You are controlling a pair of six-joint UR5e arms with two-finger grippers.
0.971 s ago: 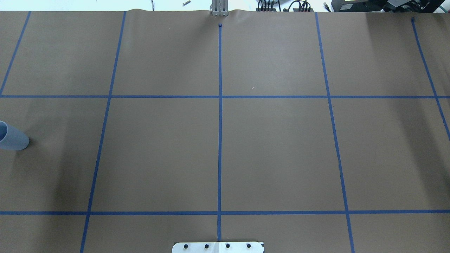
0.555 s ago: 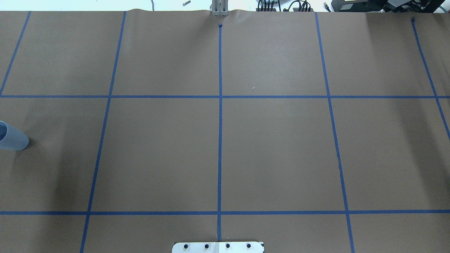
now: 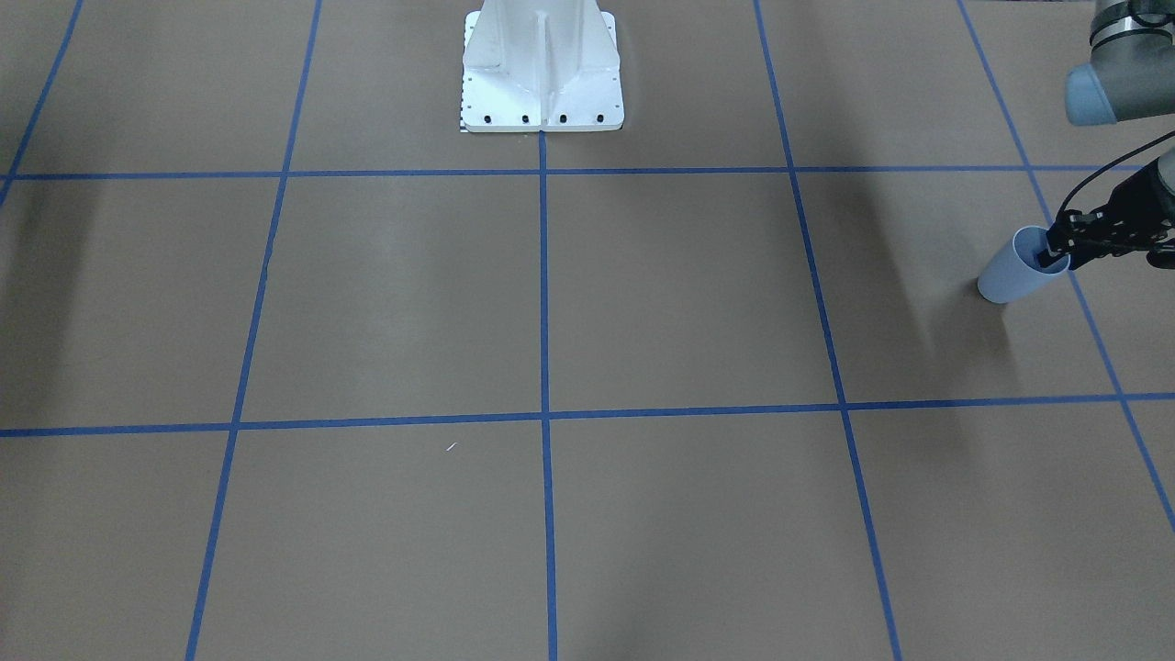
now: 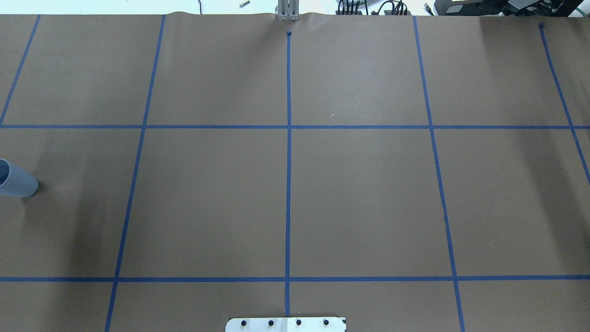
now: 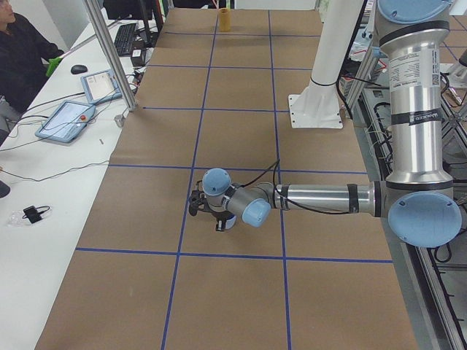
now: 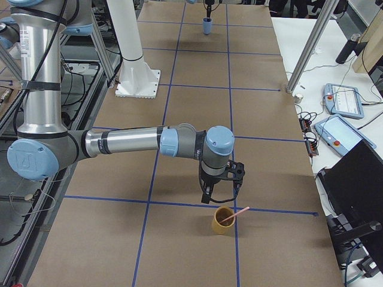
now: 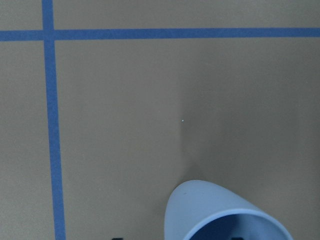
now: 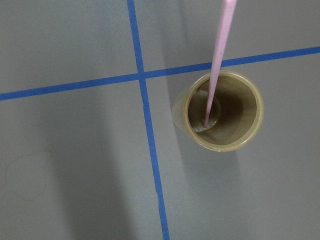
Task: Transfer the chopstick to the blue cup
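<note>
The blue cup [image 3: 1012, 274] stands at the table's far left end; it also shows in the overhead view [image 4: 17, 180] and at the bottom of the left wrist view [image 7: 210, 212]. My left gripper [image 3: 1049, 255] is at the cup's rim, with a finger reaching into its mouth; I cannot tell if it pinches the wall. The pale pink chopstick [image 8: 218, 60] leans in a tan cup [image 8: 222, 111] at the right end. My right gripper [image 6: 220, 197] hovers just above the chopstick [image 6: 234, 214] and tan cup [image 6: 222, 222]; it is open.
The white robot pedestal [image 3: 542, 73] stands at the table's middle rear. Blue tape lines grid the brown paper. An aluminium post [image 5: 109, 51], tablets [image 5: 69, 118] and a seated operator [image 5: 18, 51] are beyond the far edge.
</note>
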